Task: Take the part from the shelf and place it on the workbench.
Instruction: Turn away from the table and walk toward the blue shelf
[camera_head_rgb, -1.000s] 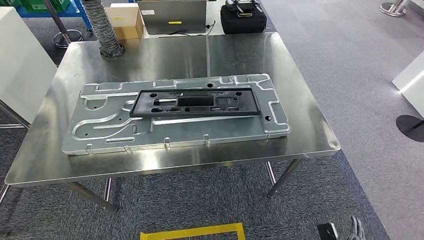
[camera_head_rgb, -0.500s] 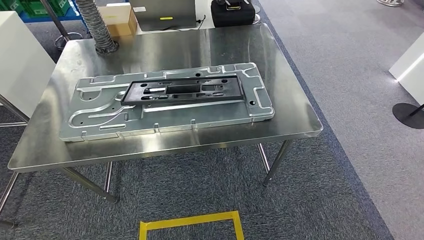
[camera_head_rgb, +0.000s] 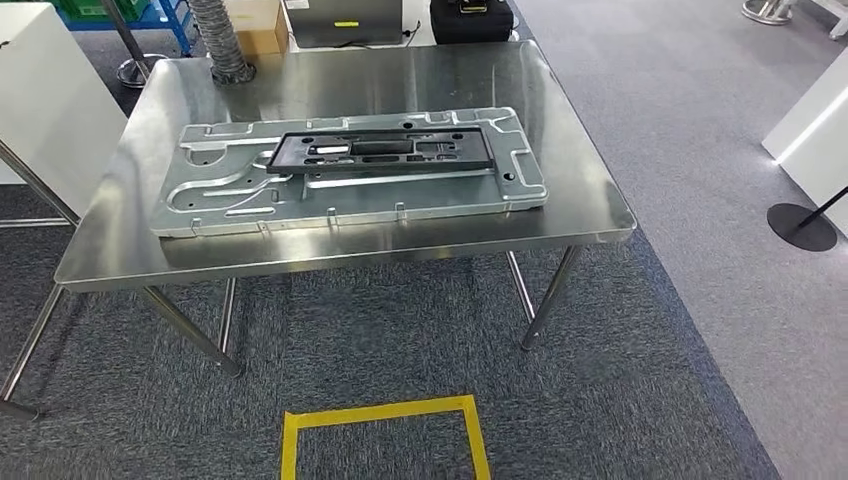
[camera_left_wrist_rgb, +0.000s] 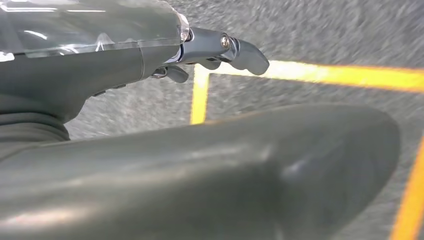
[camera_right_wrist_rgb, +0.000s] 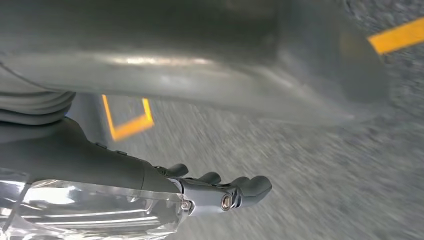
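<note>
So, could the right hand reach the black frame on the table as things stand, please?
Probably not yet. The right hand hangs low over the carpet, holding nothing, while the black frame lies on the metal plate toward the table's far side. Bare carpet lies between robot and table.

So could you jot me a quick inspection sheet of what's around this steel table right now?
Surface: steel table, shiny, standing on grey carpet.
Job's things: black frame lying flat on a large metal panel on the table.
Clutter: cardboard box, black case, grey ribbed hose at the far edge.
Robot hands: left robot hand and right robot hand hang over the carpet, holding nothing.
Cables: one thin lead at the far edge.
Surroundings: yellow tape square on the floor, white cabinet, round stand base.
</note>
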